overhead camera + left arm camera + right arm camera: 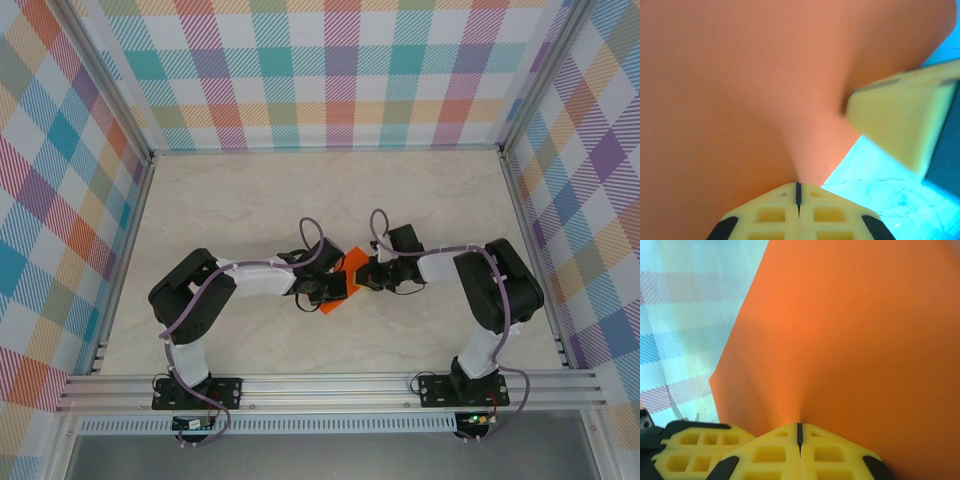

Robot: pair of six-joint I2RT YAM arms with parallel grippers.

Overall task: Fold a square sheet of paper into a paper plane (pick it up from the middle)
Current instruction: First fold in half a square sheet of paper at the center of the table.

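Two grips: left claw (798, 192) and right claw (799, 432) each pinched shut on the square sheet of paper (330, 306).
Sheet: held between them, arms equally near.

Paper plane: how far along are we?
Done: the orange sheet is off the table, it seems. In hand: left hand and right hand are both shut on it, facing each other. Left: all the folding; the sheet shows curved but uncreased, with no pointed nose.
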